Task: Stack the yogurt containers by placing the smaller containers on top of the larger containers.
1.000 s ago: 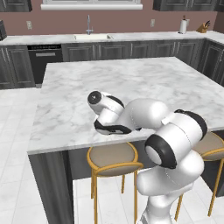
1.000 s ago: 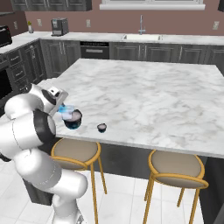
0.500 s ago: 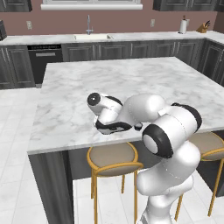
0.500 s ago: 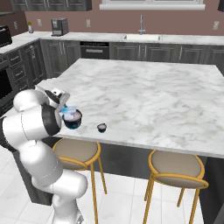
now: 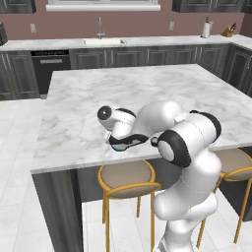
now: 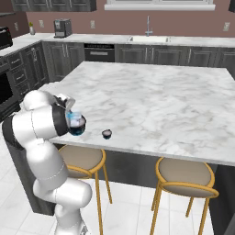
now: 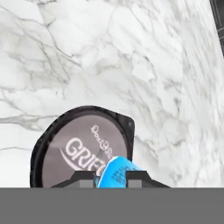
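Observation:
The wide dark cup (image 7: 74, 148) with its pale lettered top stands on the marble island near its front edge, also seen as the wide dark cup (image 6: 78, 128). My gripper (image 7: 112, 178) is shut on the translucent light-blue cup (image 7: 117, 171) and holds it just above the near rim of that pale top. From the right base the light-blue cup (image 6: 74, 119) hangs under my gripper (image 6: 72, 114), over the dark cup. The tiny dark cup (image 6: 107, 134) sits on the marble a short way to the right. In the left base view my hand (image 5: 125, 140) hides most of the wide dark cup and the light-blue cup.
The island's front edge (image 6: 137, 153) runs close below the cups. Two round stools (image 6: 80, 158) (image 6: 186, 176) stand under it. Bare marble (image 6: 151, 96) stretches behind the cups. A sink (image 6: 148, 38) and coffee machine (image 6: 62, 27) are on the far counter.
My gripper with the light-blue cup has edged slightly right and down over the wide dark cup. My elbow has swung a little. The tiny dark cup has not moved.

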